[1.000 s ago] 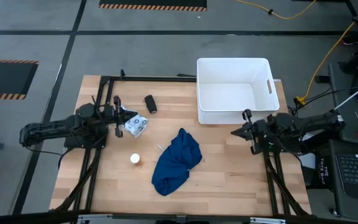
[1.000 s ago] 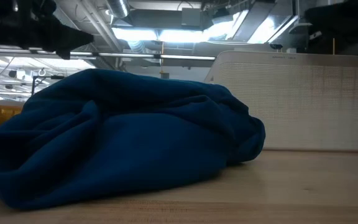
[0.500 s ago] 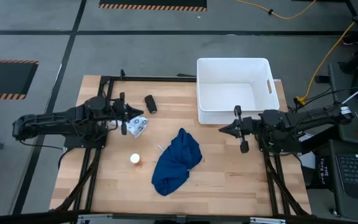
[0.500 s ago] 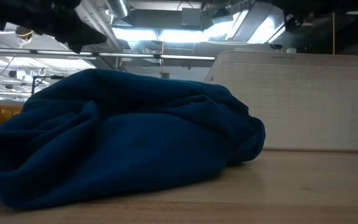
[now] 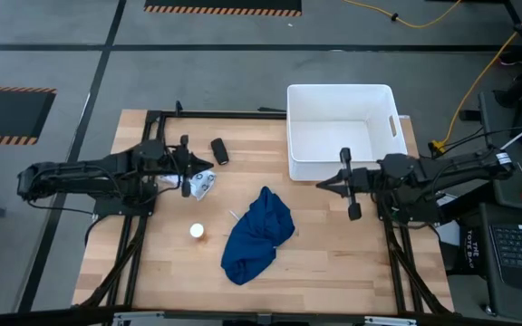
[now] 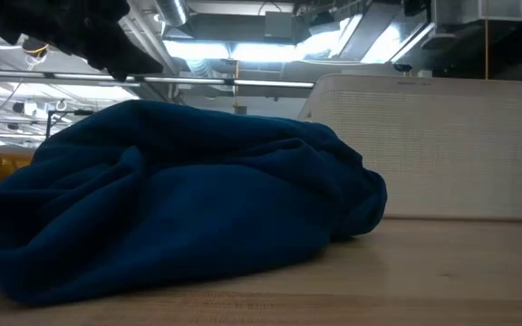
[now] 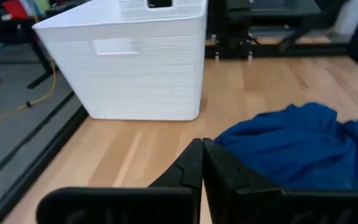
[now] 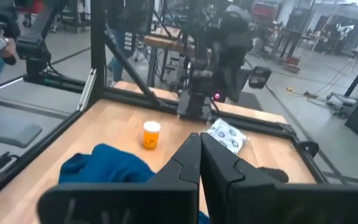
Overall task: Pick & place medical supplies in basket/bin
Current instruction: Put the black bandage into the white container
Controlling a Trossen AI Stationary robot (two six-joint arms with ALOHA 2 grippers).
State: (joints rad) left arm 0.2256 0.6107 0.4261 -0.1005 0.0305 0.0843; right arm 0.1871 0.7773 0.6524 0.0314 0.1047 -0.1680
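- High view: we saw the left gripper (image 5: 208, 166) w/ fingers together, empty, just beside the white packet (image 5: 199, 185); black cylinder (image 5: 219, 151) just beyond, white-orange item (image 5: 197, 232) nearer the front edge. Right gripper (image 5: 320, 186) together too, by the tub (image 5: 341, 132), pointing across at the left arm.
- Low view: cloth (image 6: 170, 204) lay in front of the tub (image 6: 424, 145).
- Left wrist view: fingers (image 7: 194, 168) met; cloth (image 7: 291, 146) ahead.
- Right wrist view: packet (image 8: 227, 135) lay far across. We judged the left arm nearer it.

Even overhead light, soft shadows; ceiling lamps (image 6: 243, 47) glare in the low view, wrist views slightly blurred.
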